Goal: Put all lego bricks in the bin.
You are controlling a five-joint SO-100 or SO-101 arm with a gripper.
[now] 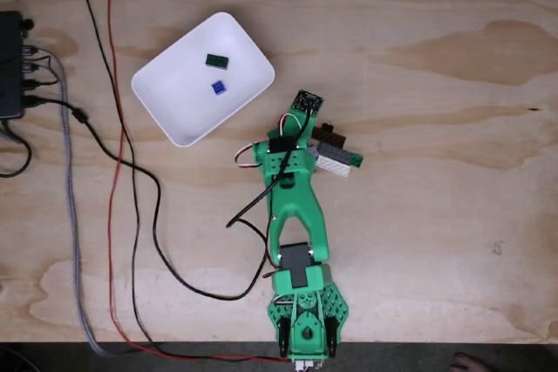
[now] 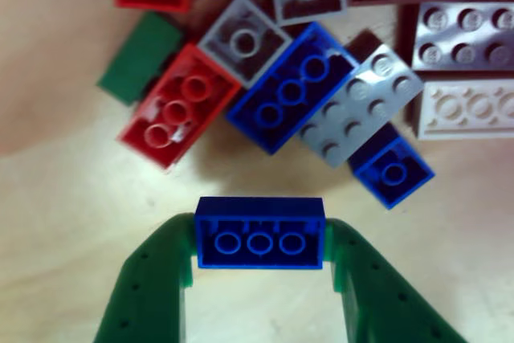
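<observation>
In the other view my gripper [image 2: 259, 234] is shut on a blue lego brick [image 2: 259, 232], gripped by its short ends between the two green fingers [image 2: 152, 279], its hollow underside facing the camera. Just beyond it lies a pile of lego bricks: a red one [image 2: 181, 106], a long blue one [image 2: 291, 90], a grey one [image 2: 361, 106], a small blue one [image 2: 393, 170], a green one [image 2: 140, 58] and a white one [image 2: 474, 108]. In the fixed view the green arm [image 1: 292, 198] covers most of the pile [image 1: 338, 156]. The white bin [image 1: 174, 93] stands up and left of it, holding a green brick [image 1: 216, 60] and a blue brick [image 1: 218, 86].
Black, red and grey cables [image 1: 118, 172] run down the plywood table's left side, some from a black box [image 1: 10, 67]. The arm's base [image 1: 305, 311] sits at the front edge. Bare wood stretches to the right. A person's foot [image 1: 471, 361] shows below the table edge.
</observation>
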